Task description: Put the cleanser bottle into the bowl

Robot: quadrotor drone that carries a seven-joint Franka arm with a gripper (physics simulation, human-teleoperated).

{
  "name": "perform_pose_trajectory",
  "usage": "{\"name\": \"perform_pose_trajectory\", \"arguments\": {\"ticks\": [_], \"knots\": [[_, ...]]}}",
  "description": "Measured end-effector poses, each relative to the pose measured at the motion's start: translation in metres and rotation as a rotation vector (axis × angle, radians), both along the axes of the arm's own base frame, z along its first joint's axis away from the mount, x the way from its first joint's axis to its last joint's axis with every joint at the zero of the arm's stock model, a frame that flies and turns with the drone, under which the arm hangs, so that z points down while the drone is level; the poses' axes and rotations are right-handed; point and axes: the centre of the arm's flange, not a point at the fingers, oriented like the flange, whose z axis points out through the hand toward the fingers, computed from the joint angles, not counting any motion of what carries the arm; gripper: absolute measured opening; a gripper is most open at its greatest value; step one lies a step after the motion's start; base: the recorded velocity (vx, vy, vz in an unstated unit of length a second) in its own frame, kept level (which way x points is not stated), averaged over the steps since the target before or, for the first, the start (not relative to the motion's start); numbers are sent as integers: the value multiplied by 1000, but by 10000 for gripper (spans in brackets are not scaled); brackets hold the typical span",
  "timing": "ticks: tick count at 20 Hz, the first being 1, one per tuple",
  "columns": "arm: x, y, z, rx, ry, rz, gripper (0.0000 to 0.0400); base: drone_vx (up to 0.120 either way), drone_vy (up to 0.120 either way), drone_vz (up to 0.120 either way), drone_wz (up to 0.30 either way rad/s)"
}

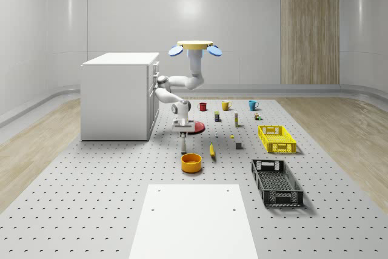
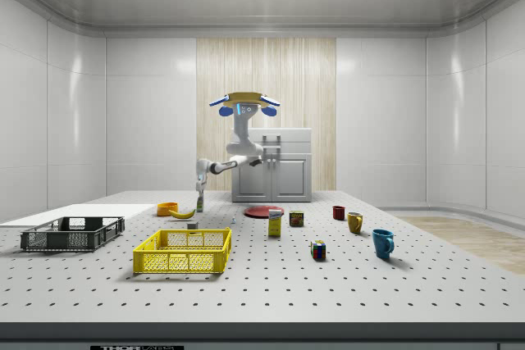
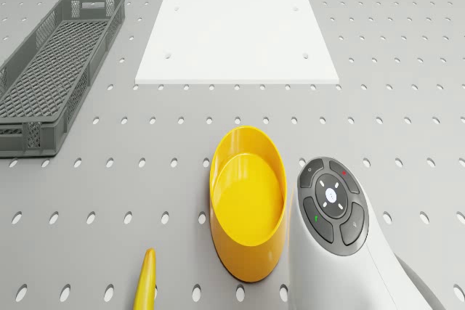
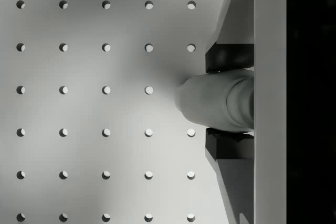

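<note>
Drone (image 1: 195,45) is hovering beside the white cabinet (image 1: 116,95). Orange bowl (image 1: 191,162) is sitting just beyond the gripper (image 1: 183,140), whose 2 fingers are clamping the cleanser bottle (image 4: 218,102) above the table. Carry step; next: shift over bowl, lower, release.

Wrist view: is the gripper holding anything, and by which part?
Yes. The gripper is shut on the cleanser bottle, its finger pads pressed on opposite sides of the upper body. The drone hovers beside the cabinet.
</note>
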Motion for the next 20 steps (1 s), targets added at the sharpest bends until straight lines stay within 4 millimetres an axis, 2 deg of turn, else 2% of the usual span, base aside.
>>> {"name": "perform_pose_trajectory", "arguments": {"ticks": [2, 6, 13, 14, 17, 20], "knots": [[0, 0, -9, 0, 0, 1, 153, 80, 20, 0, 0], [0, 0, -22, 0, 0, 2, 153, 120, 120, 0, 0], [0, 0, -32, -1, 0, 2, 153, 120, 120, 120, 0], [0, 0, -32, -1, 0, 2, 153, 120, 80, 0, 0], [0, 0, -33, -1, 0, 2, 153, 27, -107, 0, 0], [0, 0, -34, -1, 0, 2, 153, 120, 0, 0, 0]]}}
